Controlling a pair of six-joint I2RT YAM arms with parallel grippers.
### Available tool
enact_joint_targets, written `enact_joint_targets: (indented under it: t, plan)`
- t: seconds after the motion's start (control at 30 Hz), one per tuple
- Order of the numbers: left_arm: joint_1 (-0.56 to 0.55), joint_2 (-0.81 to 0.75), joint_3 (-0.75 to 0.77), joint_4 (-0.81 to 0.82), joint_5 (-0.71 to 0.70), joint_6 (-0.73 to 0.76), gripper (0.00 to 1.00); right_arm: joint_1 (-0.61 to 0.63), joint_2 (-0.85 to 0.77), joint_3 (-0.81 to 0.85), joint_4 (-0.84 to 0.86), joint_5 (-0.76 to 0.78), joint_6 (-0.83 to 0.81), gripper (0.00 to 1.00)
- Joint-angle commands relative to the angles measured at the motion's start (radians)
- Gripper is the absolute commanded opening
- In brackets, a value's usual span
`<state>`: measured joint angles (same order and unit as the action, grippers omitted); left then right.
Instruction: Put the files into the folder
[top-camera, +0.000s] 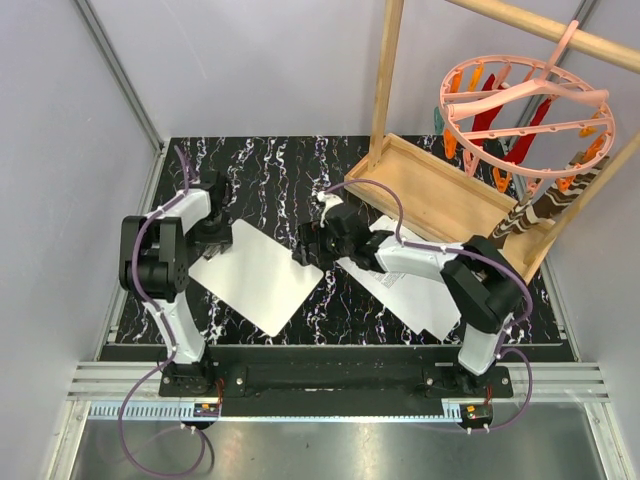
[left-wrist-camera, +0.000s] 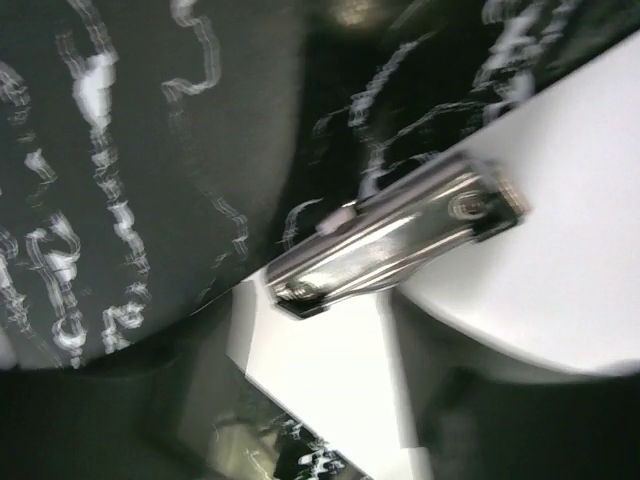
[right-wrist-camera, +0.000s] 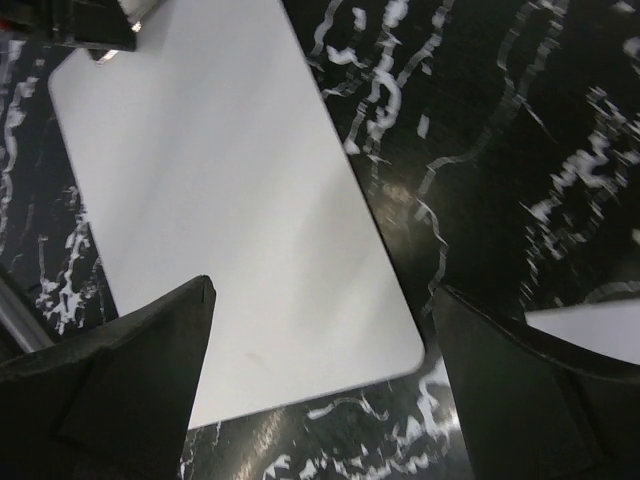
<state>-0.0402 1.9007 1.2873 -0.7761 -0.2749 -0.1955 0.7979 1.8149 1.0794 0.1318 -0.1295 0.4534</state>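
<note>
files half hidden under right arm, clip blurred

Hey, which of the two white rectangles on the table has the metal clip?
The left one, the folder by the left arm: a shiny clip sits on its short edge. The sheet under the right arm shows none.

The top external camera looks steeply down from above and behind the arm bases and takes in the whole table. The left wrist camera sits very close over the metal clip of the folder, and its view is blurred. The right wrist camera looks down past the right end effector at the folder's other end. All three views share the folder.
</note>
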Motion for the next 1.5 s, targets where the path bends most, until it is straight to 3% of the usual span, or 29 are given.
enact_joint_targets:
  t: [0.0,0.1,0.2,0.23,0.27,0.3,0.43,0.6,0.8,0.93,1.17,1.33,1.47]
  plan:
    - [0.002,-0.19,-0.003,-0.008,-0.184,-0.088,0.82,-0.012,-0.179,0.05,-0.321,0.255,0.114,1.0]
    - [-0.075,-0.323,0.023,-0.005,-0.163,-0.107,0.89,-0.087,-0.351,-0.051,-0.46,0.324,0.181,1.0]
    - [-0.219,-0.38,0.021,0.058,0.067,-0.145,0.85,-0.196,-0.557,-0.191,-0.547,0.315,0.263,1.0]
    - [-0.31,-0.382,0.011,0.098,0.232,-0.162,0.84,-0.219,-0.606,-0.223,-0.575,0.324,0.28,1.0]
    - [-0.363,-0.379,0.0,0.197,0.305,-0.198,0.83,-0.245,-0.69,-0.246,-0.625,0.333,0.295,1.0]
    - [-0.469,-0.352,-0.008,0.243,0.353,-0.212,0.81,-0.252,-0.725,-0.286,-0.655,0.37,0.318,1.0]
    - [-0.666,-0.208,0.073,0.429,0.45,-0.255,0.79,-0.27,-0.821,-0.34,-0.794,0.432,0.361,1.0]
    - [-0.774,0.009,0.202,0.537,0.503,-0.36,0.75,-0.296,-0.925,-0.397,-0.929,0.485,0.5,1.0]
    - [-0.843,0.175,0.253,0.643,0.585,-0.464,0.74,-0.377,-1.04,-0.516,-0.994,0.496,0.642,1.0]
    - [-0.83,0.262,0.273,0.548,0.588,-0.556,0.74,-0.424,-1.101,-0.553,-1.031,0.496,0.695,1.0]
    - [-0.742,0.209,0.083,0.558,0.531,-0.544,0.74,-0.46,-1.02,-0.526,-1.043,0.516,0.713,1.0]
    - [-0.688,0.187,0.04,0.54,0.534,-0.499,0.74,-0.465,-0.97,-0.524,-1.015,0.513,0.682,1.0]
    - [-0.672,0.176,0.02,0.534,0.548,-0.498,0.74,-0.467,-0.948,-0.568,-0.963,0.397,0.682,1.0]
